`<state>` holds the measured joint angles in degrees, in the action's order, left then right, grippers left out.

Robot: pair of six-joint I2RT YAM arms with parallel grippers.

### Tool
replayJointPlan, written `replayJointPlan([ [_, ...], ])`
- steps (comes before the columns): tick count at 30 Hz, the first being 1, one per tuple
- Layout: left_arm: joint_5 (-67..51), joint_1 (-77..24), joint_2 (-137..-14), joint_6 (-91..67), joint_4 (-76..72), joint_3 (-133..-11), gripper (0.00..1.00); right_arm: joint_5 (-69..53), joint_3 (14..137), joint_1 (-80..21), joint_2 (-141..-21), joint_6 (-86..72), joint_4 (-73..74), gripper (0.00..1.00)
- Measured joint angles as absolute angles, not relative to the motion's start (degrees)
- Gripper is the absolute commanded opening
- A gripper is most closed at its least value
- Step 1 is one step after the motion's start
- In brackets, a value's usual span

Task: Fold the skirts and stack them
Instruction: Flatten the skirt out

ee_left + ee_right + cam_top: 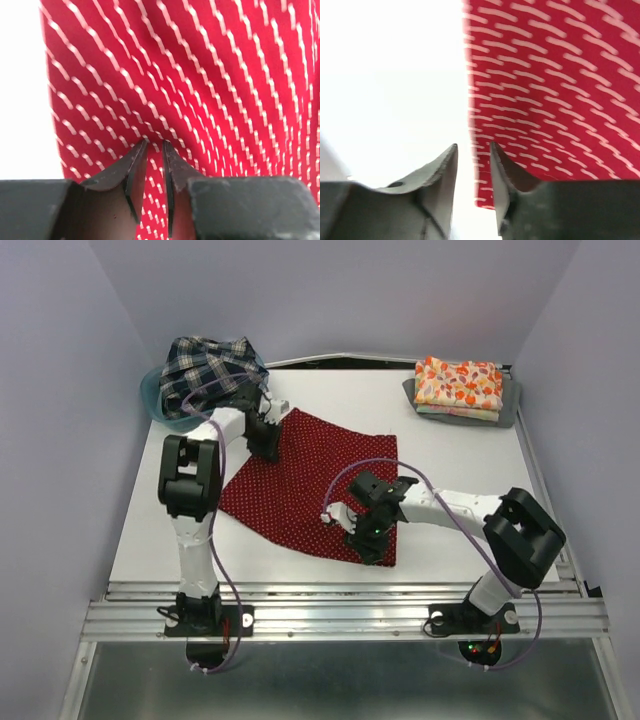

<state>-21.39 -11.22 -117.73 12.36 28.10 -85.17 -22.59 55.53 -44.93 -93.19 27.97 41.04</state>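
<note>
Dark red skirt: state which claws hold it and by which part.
Left claw is part open over the dark red skirt near its far left corner, holding nothing. Right claw is part open over its near right edge, also holding nothing.

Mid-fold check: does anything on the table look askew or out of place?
The plaid skirt is bunched in a heap spilling over the teal bin at the far left corner. The red dotted skirt lies skewed to the table edges. The folded floral skirt looks tidy.

The white tabletop [340, 390] is carrying a dark red dotted skirt [310, 480] centrally, a teal plastic bin [150, 392] at ten o'clock, a grey tray [509, 402] at two.
</note>
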Motion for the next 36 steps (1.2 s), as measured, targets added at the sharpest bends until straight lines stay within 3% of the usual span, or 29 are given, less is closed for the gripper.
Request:
replayJointPlan([
  [4, -19.9, -13.2, -132.1, 13.3, 34.5, -109.6, 0.39, -30.9, 63.0, -50.3, -91.9, 22.9, 43.2, 0.4],
  [5, -19.2, -14.3, -136.2, 14.1, 34.7, -116.4, 0.46, -32.2, 65.5, -49.6, -91.9, 21.8, 43.2, 0.4],
  [9, -17.4, -17.9, -141.5, 16.6, 36.3, -126.8, 0.6, -37.9, 79.4, -38.0, -92.0, 16.6, 40.0, 0.4],
  [14, -16.1, -20.3, -129.6, 17.7, 34.3, -113.1, 0.72, -34.2, 88.0, -21.4, -95.7, 14.7, 36.6, 0.39],
  [16, -15.7, -19.6, -119.7, 17.5, 32.6, -103.8, 0.75, -29.9, 89.9, -20.1, -99.5, 14.8, 36.0, 0.39],
  [23, -16.9, -17.6, -97.7, 15.3, 28.5, -88.7, 0.76, -18.6, 93.3, -21.2, -117.6, 16.9, 33.6, 0.36],
  [30, -17.4, -18.2, -95.5, 13.3, 26.2, -74.3, 0.73, -8.6, 87.2, -21.0, -119.4, 20.6, 28.6, 0.3],
  [36, -18.0, -18.3, -100.9, 11.7, 24.3, -73.4, 0.65, -8.7, 73.5, -21.3, -110.4, 21.4, 25.0, 0.25],
])
